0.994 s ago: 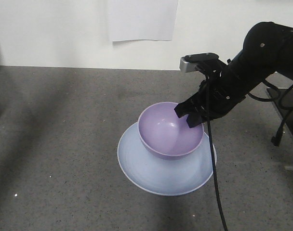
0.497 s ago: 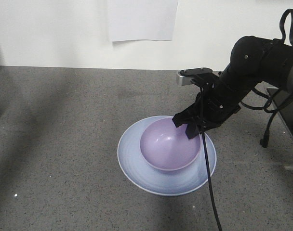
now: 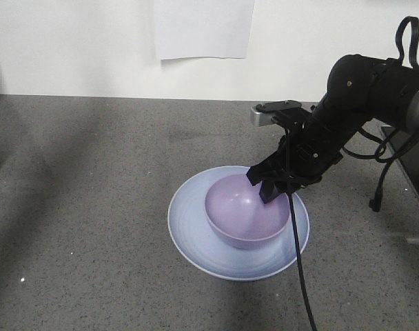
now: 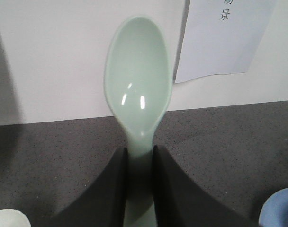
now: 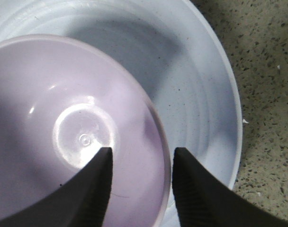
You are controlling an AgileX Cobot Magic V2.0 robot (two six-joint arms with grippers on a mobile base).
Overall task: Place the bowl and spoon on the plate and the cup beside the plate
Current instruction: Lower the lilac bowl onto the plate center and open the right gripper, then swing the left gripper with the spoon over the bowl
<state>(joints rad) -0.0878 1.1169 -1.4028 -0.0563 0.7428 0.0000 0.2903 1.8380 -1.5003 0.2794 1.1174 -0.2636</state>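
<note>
The lavender bowl [image 3: 240, 210] sits on the pale blue plate [image 3: 196, 234], a little right of the plate's middle. My right gripper [image 3: 268, 186] reaches down over the bowl's far right rim. In the right wrist view that gripper [image 5: 141, 158] is open and straddles the rim: one finger is inside the bowl [image 5: 63, 132], the other over the plate [image 5: 196, 85]. My left gripper [image 4: 139, 151] is shut on the handle of the mint-green spoon [image 4: 138, 80] and holds it up towards the wall. The cup is partly in view at the bottom left of the left wrist view.
A white paper sheet [image 3: 204, 27] hangs on the back wall. Cables and a dark edge [image 3: 409, 158] lie at the table's right. In the left wrist view the pale round cup [image 4: 6, 218] shows at bottom left and a blue rim [image 4: 281, 208] at bottom right.
The right gripper has lowered the bowl from above the plate onto it. Its jaws now stand apart round the rim.
</note>
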